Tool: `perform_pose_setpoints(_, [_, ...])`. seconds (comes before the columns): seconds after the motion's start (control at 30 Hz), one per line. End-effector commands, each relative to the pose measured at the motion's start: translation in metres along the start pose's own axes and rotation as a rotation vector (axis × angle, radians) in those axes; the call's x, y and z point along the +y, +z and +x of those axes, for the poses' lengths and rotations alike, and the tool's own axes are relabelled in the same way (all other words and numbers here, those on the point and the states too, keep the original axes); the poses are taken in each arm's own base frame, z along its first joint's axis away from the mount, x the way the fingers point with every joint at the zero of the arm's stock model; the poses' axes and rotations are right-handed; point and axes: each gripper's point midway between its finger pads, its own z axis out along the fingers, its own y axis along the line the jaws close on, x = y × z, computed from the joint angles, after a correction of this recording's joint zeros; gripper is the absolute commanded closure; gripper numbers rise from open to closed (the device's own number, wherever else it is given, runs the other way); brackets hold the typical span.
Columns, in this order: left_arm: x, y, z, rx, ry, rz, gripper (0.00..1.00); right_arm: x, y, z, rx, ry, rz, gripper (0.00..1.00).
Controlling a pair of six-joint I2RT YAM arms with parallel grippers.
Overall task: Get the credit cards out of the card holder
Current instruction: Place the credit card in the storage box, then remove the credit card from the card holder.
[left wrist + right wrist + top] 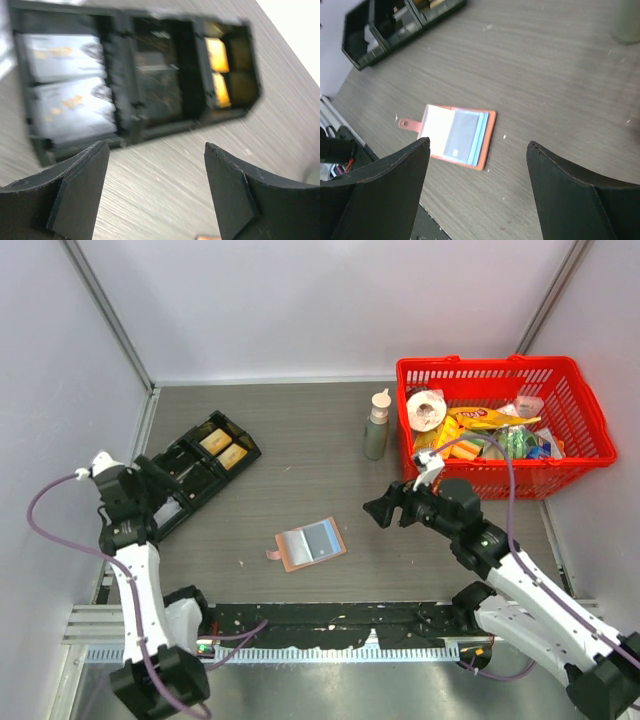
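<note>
The tan-pink card holder (pixel 300 550) lies open on the table, its strap tab to the left. Pale blue-grey credit cards (pixel 465 137) sit stacked in its right half, with a white panel beside them. My right gripper (pixel 477 190) hovers open above and just right of the holder (pixel 490 125), nothing between its fingers; in the top view this gripper (pixel 378 510) is to the holder's right. Over at the left, my left gripper (pixel 156 190) stands open and empty just before the black tray (pixel 125 75). Two pale cards (pixel 65 85) lie in the tray's end compartments.
The black compartment tray (pixel 200 470) lies at the far left and holds yellow blocks (pixel 225 448) at its far end. A grey-green bottle (pixel 377 425) stands beside a red basket (pixel 590 420) full of items at the back right.
</note>
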Motion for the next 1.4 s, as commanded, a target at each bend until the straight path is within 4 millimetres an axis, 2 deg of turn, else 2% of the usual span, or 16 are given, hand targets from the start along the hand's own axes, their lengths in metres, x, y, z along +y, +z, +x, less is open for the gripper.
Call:
perform_pose_setpoints(0.0, [-0.053,-0.034,0.037,0.111,0.085,0.191,0.2,0.016,0.016,0.002,0.054,0.033,-0.079,0.18])
perform_pose_setpoints(0.13, [-0.094,-0.065,0.081,0.215,0.092,0.368,0.24,0.016,0.032,0.017,0.119,0.067,-0.084,0.18])
perform_pose_setpoints(0.17, [-0.104,-0.074,0.098,0.262,0.116,0.42,0.25,0.016,0.037,0.022,0.139,0.073,-0.083,0.18])
perform_pose_setpoints(0.33, [-0.135,-0.104,0.143,0.37,0.133,0.556,0.3,0.036,0.053,0.043,0.209,0.056,-0.102,0.18])
perform_pose_setpoints(0.4, [-0.147,-0.111,0.157,0.392,0.127,0.594,0.32,0.041,0.059,0.056,0.246,0.054,-0.102,0.18])
perform_pose_setpoints(0.47, [-0.157,-0.116,0.174,0.412,0.14,0.623,0.33,0.051,0.067,0.057,0.241,0.059,-0.121,0.19])
perform_pose_setpoints(0.57, [-0.174,-0.124,0.205,0.437,0.186,0.67,0.36,0.059,0.076,0.071,0.282,0.061,-0.128,0.21])
perform_pose_setpoints(0.63, [-0.178,-0.124,0.226,0.46,0.234,0.672,0.37,0.065,0.082,0.079,0.302,0.064,-0.134,0.22])
perform_pose_setpoints(0.73, [-0.172,-0.113,0.254,0.499,0.288,0.634,0.44,0.066,0.092,0.087,0.322,0.061,-0.117,0.23])
perform_pose_setpoints(0.83, [-0.16,-0.101,0.268,0.507,0.312,0.592,0.57,0.069,0.099,0.095,0.339,0.065,-0.115,0.25])
perform_pose_setpoints(0.9, [-0.15,-0.093,0.276,0.513,0.339,0.56,0.63,0.065,0.103,0.102,0.353,0.066,-0.099,0.25])
perform_pose_setpoints(0.97, [-0.142,-0.089,0.285,0.534,0.361,0.542,0.74,0.061,0.107,0.111,0.375,0.062,-0.088,0.27])
perform_pose_setpoints(1.17, [-0.116,-0.078,0.307,0.582,0.404,0.472,0.8,0.058,0.116,0.131,0.429,0.073,-0.089,0.28])
perform_pose_setpoints(1.37, [-0.095,-0.072,0.323,0.625,0.403,0.416,0.83,0.059,0.117,0.138,0.448,0.074,-0.098,0.28])
